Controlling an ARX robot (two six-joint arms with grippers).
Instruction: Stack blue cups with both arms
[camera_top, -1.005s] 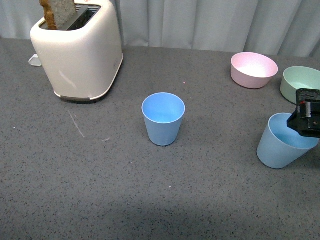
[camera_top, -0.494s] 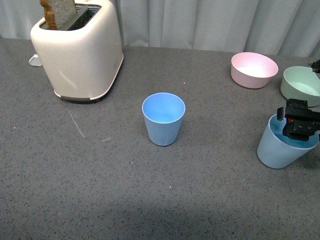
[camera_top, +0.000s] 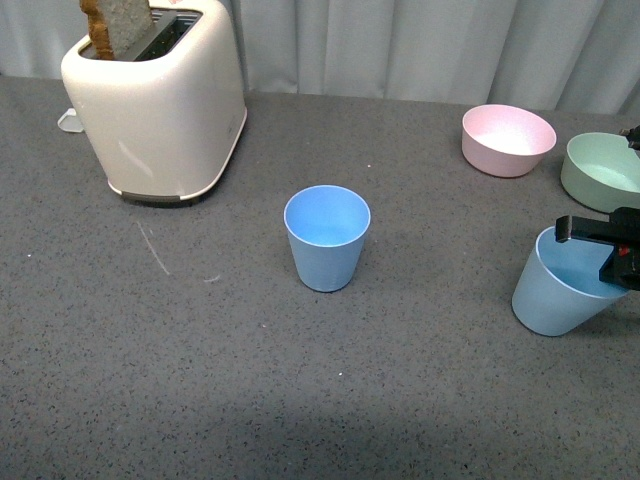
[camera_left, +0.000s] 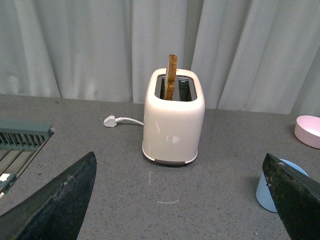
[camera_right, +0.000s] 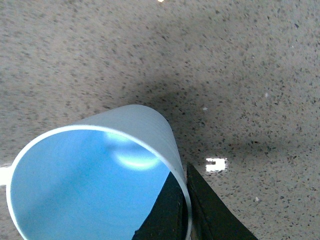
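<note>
Leaning blue cup (camera_top: 553, 300) in right gripper (camera_top: 612, 258)

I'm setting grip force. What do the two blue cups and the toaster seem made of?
Centre cup and tilted cup: probably matte plastic, going by thin rims and soft, diffuse sheen inside. Toaster: glossy cream shell with sharp reflections; painted metal or plastic, cannot tell.

1. Bare tabletop (camera_top: 200, 380) surrounds the upright blue cup (camera_top: 327, 237) on every side.
2. The toaster (camera_top: 155, 100) stands far left, well apart.
3. The pink bowl (camera_top: 507, 139) and green bowl (camera_top: 603, 168) crowd the space behind the tilted cup (camera_top: 555, 295).
</note>
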